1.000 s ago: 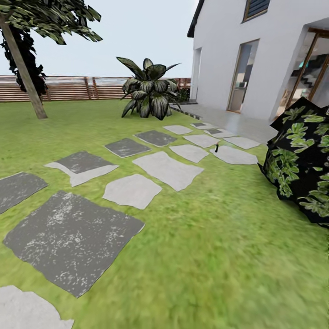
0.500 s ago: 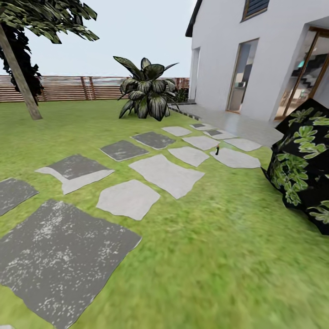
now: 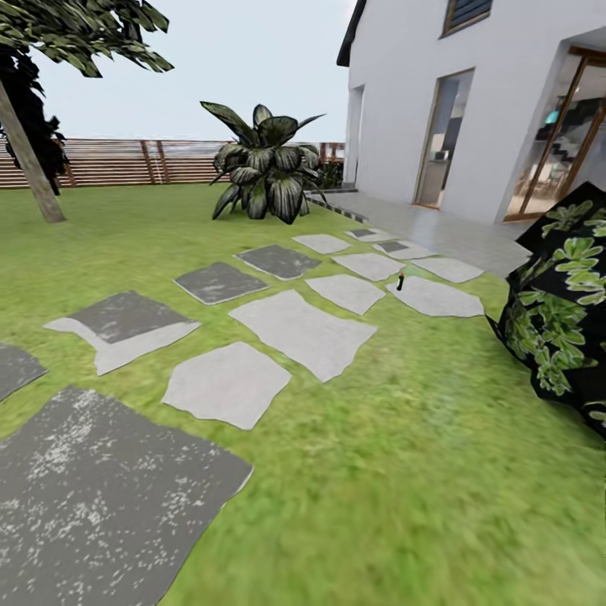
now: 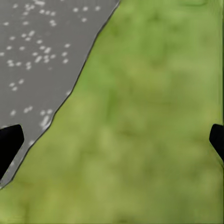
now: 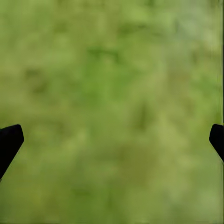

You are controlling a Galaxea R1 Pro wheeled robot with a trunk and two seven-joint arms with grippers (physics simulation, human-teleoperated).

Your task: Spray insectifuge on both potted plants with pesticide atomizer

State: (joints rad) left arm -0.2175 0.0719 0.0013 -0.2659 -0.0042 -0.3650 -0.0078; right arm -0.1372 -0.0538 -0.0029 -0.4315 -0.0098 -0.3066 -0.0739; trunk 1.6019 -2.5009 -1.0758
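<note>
From the head view the lawn [image 3: 404, 471] spreads wide, crossed by stepping slabs [image 3: 301, 330] that run from the near left toward about one o'clock, where a pale paved strip lies along the white house [image 3: 404, 93]. Some slabs are light grey, others dark and speckled; the largest dark slab [image 3: 93, 488] lies at about eight o'clock, close in. On one light slab far along the path, at roughly one o'clock, stands a tiny dark upright thing with a pale top [image 3: 400, 282]; it is too small to name with certainty, though it has the look of the pesticide atomizer. A big broad-leaved plant [image 3: 265, 172] rises from the grass at twelve o'clock, before the brown slat fence [image 3: 126, 162]. A leaning tree trunk [image 3: 25, 156] stands at ten o'clock. A dark leafy bush [image 3: 564, 320] crowds in at three o'clock.

In the left wrist view the left gripper [image 4: 112, 140] hangs over the edge of a dark speckled slab [image 4: 42, 60] and grass, its two black fingertips [image 4: 9, 142] set wide apart with nothing between them. In the right wrist view the right gripper [image 5: 112, 140] is over blurred grass [image 5: 112, 93], its fingertips [image 5: 9, 140] likewise spread wide and holding nothing.
</note>
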